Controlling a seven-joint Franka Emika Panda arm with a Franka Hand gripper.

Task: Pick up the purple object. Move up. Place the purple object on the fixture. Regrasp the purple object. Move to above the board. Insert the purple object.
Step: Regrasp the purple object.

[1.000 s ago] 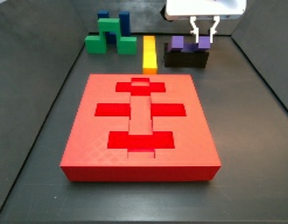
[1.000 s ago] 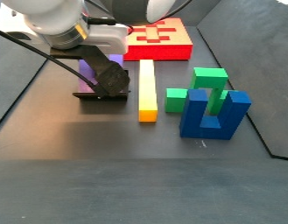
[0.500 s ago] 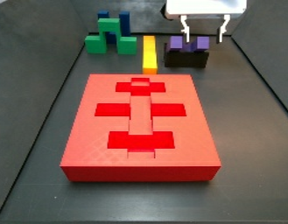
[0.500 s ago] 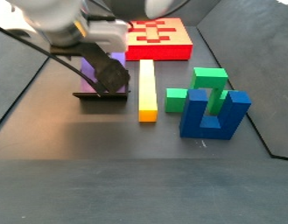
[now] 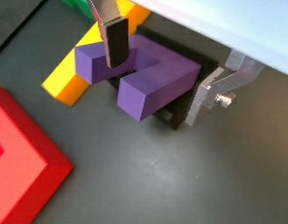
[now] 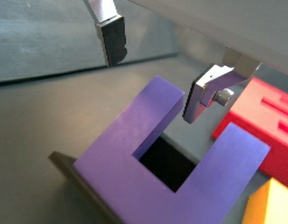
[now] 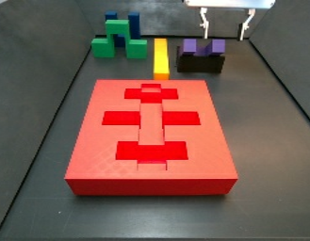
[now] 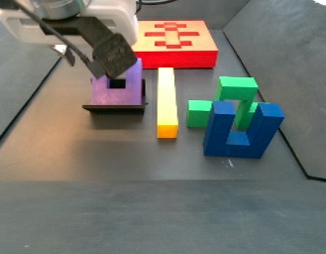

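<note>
The claw (image 7: 226,23) hangs above the purple object (image 7: 203,46) at the far end of the bench (image 7: 264,141), its two silver fingers spread apart with nothing between them. In both wrist views the purple object sits free below the fingers (image 5: 115,39): one dark pad is over a prong, the other finger (image 6: 213,91) stands off to the side, and neither looks to be touching the block, though from these angles I can't be fully sure of the gap.

The purple object (image 8: 115,86) rests in the fixture (image 8: 114,107), its two prongs pointing up and the square notch open at the top, as seen in a side view (image 7: 203,64). The fixture shows only as a dark edge under the block in a wrist view (image 5: 179,112).

Just left of the fixture in that side view lies the yellow bar (image 7: 162,56), running near to far. Further left at the far edge stand the green stepped block (image 7: 117,40) and the blue block (image 7: 123,22) behind it. The board (image 7: 152,136), red with its darker recessed cut-outs, fills the middle of the bench, nearer than everything else and well apart from the fixture.
</note>
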